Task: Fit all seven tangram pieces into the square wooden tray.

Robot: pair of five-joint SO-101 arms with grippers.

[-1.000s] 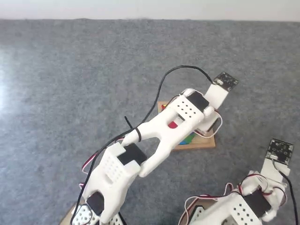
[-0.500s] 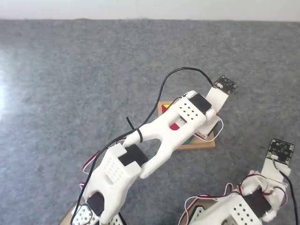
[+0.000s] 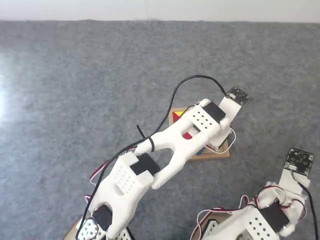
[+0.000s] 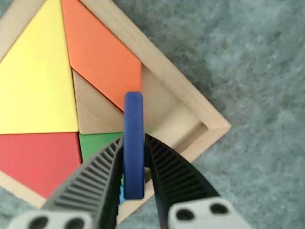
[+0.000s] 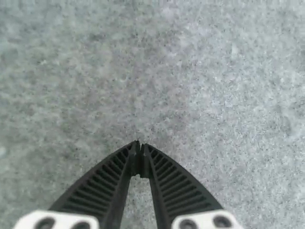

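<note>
My left gripper (image 4: 133,143) is shut on a blue tangram piece (image 4: 134,138), held on edge above the bare corner of the square wooden tray (image 4: 190,102). Yellow (image 4: 38,81), orange (image 4: 100,52), red (image 4: 38,157) and green (image 4: 97,143) pieces lie flat in the tray. In the high view the left arm (image 3: 190,132) stretches over the tray (image 3: 217,152) and hides most of it. My right gripper (image 5: 139,150) is shut on nothing, hanging over bare grey carpet. The right arm (image 3: 270,217) sits at the lower right of the high view.
Grey carpet (image 3: 75,85) covers the table on all sides of the tray. A wooden edge (image 3: 72,230) shows beside the left arm's base at the bottom of the high view.
The left arm has shifted slightly toward the near side over the tray, still holding the blue piece. The right arm has stayed still.
</note>
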